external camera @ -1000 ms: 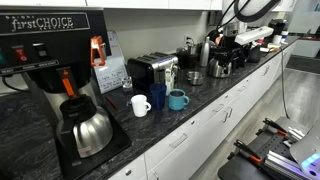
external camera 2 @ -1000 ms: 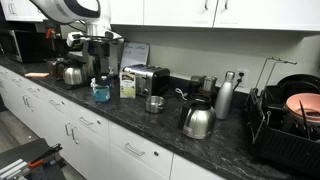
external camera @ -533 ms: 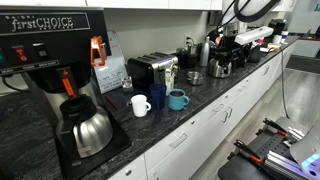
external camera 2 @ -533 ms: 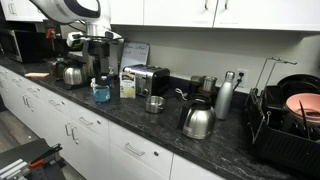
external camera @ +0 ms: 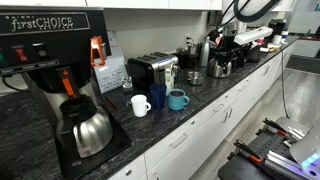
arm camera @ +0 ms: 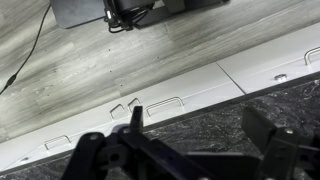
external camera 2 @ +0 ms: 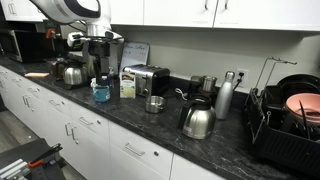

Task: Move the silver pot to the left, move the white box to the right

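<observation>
In an exterior view the coffee maker (external camera: 45, 50) reads "firstCHOICE"; the silver pot (external camera: 193, 76) looks small beyond the toaster (external camera: 150, 68). In an exterior view the silver pot (external camera 2: 154, 103) sits on the counter (external camera 2: 115, 112) before the toaster, near the kettle (external camera 2: 197, 121). The wrist view crops the gripper (arm camera: 193, 118), its fingers (arm camera: 262, 128) spread wide and empty.

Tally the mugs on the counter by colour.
White mug: 1
Dark blue mug: 1
Teal mug: 1
Total: 3
</observation>
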Controlling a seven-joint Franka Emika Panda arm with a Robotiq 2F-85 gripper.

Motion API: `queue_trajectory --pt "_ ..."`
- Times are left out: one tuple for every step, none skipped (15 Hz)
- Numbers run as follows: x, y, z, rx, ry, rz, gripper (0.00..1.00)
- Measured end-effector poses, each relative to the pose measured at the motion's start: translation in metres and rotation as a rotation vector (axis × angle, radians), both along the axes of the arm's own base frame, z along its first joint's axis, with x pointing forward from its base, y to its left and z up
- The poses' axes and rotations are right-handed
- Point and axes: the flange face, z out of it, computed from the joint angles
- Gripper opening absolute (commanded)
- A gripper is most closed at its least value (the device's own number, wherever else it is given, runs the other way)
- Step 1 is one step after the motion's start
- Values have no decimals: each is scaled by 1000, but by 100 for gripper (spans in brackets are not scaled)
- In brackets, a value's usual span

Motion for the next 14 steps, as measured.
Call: queue_trajectory --pt "3 0 0 4 -8 -13 100" --pt "9 -1 1 10 -19 -29 100" --pt "16 -2 0 17 -30 -47 100" --pt "26 -4 -1 24 -41 -69 100" --pt "38 -7 -3 34 -55 -98 100" --pt "53 -10 -5 43 -68 -131 100" --pt "69 -14 -7 52 -84 -170 100" --pt "86 -19 -9 60 -102 -213 100" --pt "104 -25 -10 66 -119 -259 100" --pt "121 -33 -12 66 -130 -310 100" --pt "136 -41 -14 61 -138 -366 100" --pt "143 -45 -18 60 -135 -378 100" --pt "143 -45 -21 59 -128 -377 100" --pt "141 -42 -20 59 -129 -372 100"
